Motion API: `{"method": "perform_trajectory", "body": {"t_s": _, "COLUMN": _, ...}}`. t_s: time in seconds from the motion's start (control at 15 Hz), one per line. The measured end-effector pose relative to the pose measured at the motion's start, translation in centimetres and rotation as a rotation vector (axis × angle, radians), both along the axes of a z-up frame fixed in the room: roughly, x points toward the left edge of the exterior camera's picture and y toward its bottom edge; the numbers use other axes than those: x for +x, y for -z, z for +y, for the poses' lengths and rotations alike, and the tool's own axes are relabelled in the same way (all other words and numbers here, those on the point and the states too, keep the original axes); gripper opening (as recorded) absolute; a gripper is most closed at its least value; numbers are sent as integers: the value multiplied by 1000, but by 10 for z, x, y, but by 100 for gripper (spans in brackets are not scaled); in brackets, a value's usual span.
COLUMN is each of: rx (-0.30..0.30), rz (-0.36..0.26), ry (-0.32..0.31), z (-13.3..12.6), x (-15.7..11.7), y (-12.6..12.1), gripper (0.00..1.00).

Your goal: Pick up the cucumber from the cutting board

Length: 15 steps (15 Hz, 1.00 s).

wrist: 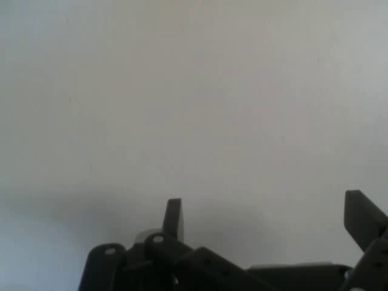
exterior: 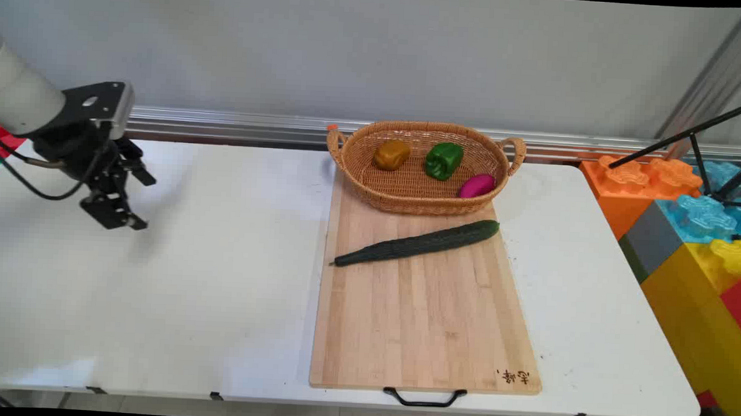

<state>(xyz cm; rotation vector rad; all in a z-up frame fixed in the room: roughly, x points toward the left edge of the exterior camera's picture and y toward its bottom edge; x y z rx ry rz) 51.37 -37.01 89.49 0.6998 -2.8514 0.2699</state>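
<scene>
Fingers [wrist: 173, 219] apart, above bare table [exterior: 186, 275].

robot lab bench, white table [exterior: 154, 298] against bare wall, toy vegetables in basket [exterior: 418, 197], giant plastic blocks [exterior: 689, 209] alongside

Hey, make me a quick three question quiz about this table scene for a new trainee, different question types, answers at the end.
1. True or false: the cucumber lies inside the wicker basket.
2. Which item in the basket sits nearest its right handle? A) yellow pepper B) green pepper C) magenta vegetable
3. Fill in: the end effector hangs open over the bare white table, to the ____ of the cutting board in the main view.

Key: 1 false; 2 C; 3 left.
</scene>
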Motion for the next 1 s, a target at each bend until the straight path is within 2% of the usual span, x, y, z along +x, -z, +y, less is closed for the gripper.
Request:
{"method": "perform_trajectory", "body": {"t_s": 0.4, "rx": -46, "rz": 72, "ry": -15, "z": -21, "x": -44, "y": -4, "gripper": 100}}
{"method": "perform_trajectory", "body": {"t_s": 0.67, "rx": -83, "rz": 130, "ry": 3, "z": -44, "x": -99, "y": -15, "gripper": 100}}
{"method": "perform_trajectory", "body": {"t_s": 1.0, "rx": -99, "rz": 186, "ry": 28, "z": -68, "x": -157, "y": -28, "gripper": 100}}
